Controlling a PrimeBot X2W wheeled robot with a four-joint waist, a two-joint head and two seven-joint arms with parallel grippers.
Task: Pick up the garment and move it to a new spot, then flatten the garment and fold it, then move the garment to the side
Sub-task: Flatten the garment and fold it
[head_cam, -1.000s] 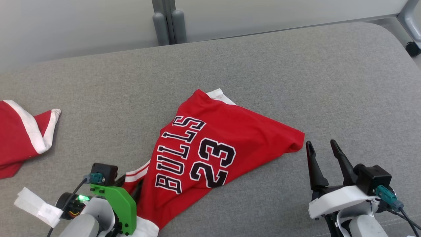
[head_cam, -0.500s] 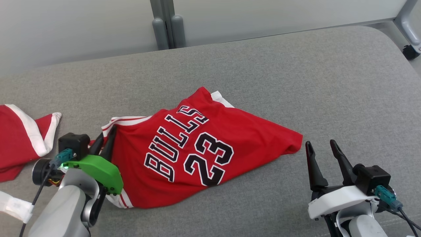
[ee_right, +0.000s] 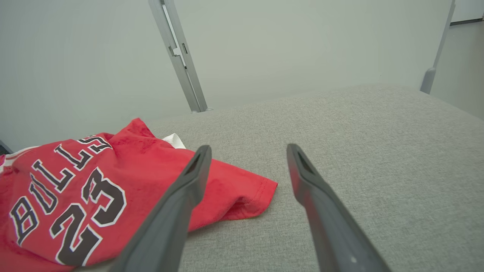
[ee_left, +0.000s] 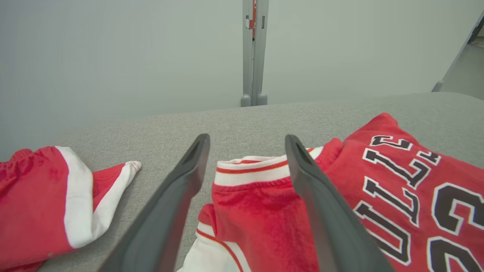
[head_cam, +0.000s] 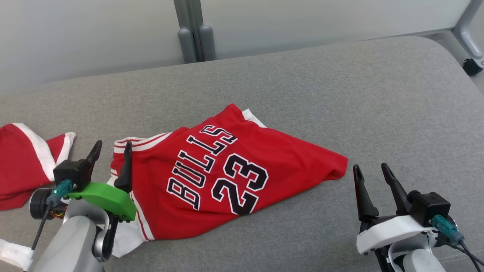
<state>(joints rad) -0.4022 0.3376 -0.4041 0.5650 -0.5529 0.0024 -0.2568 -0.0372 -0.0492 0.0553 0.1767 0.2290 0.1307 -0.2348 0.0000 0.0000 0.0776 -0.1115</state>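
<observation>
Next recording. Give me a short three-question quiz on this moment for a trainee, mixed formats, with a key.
1. True or false: the right gripper is shut on the jersey.
2. Multiple choice: the number printed on the jersey is A) 32, B) 23, C) 45.
3. Short answer: which gripper stands open at the jersey's striped trim, nearest the second red garment?

Key
1. False: its fingers are open, with no cloth between them.
2. B.
3. The left gripper.
</observation>
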